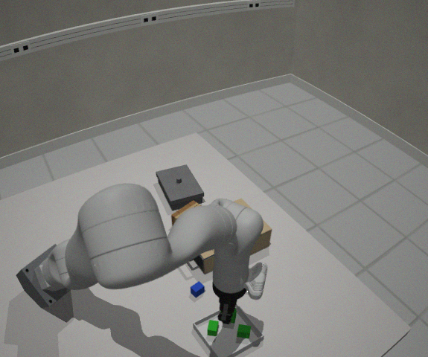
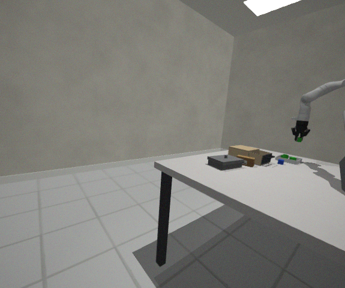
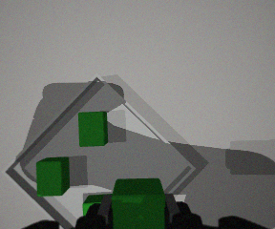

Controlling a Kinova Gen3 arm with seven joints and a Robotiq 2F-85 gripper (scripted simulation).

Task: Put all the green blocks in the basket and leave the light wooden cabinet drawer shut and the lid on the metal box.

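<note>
Clamped in the black two-fingered claw [image 1: 225, 317] [image 2: 298, 138] [image 3: 138, 210] above the shallow grey square basket [image 1: 207, 319] [image 2: 296, 161] [image 3: 52, 126], a small green cube-shaped block [image 2: 299, 140] [image 3: 138, 205] looks light and stiff, best held by opposite flat sides.

A: State the position of the green blocks.
B: Three green blocks [image 1: 243, 331] [image 2: 284, 156] [image 3: 93, 129], plain cubes, lie apart inside the shallow grey basket [image 1: 202, 337] [image 2: 294, 161] [image 3: 52, 125]. A fourth block [image 2: 299, 140] [image 3: 138, 205] is clamped in the pincer [image 1: 225, 318] [image 2: 298, 137] [image 3: 138, 211], above the tabletop [image 1: 167, 330] [image 2: 290, 186].
A: Cabinet and metal box?
B: The light wooden cabinet [image 1: 260, 241] [image 2: 243, 150] has its drawer [image 1: 207, 264] [image 2: 260, 158] extended. The dark grey metal box [image 1: 187, 202] [image 2: 223, 165] carries its knobbed lid [image 1: 179, 190] [image 2: 223, 159], level.
</note>
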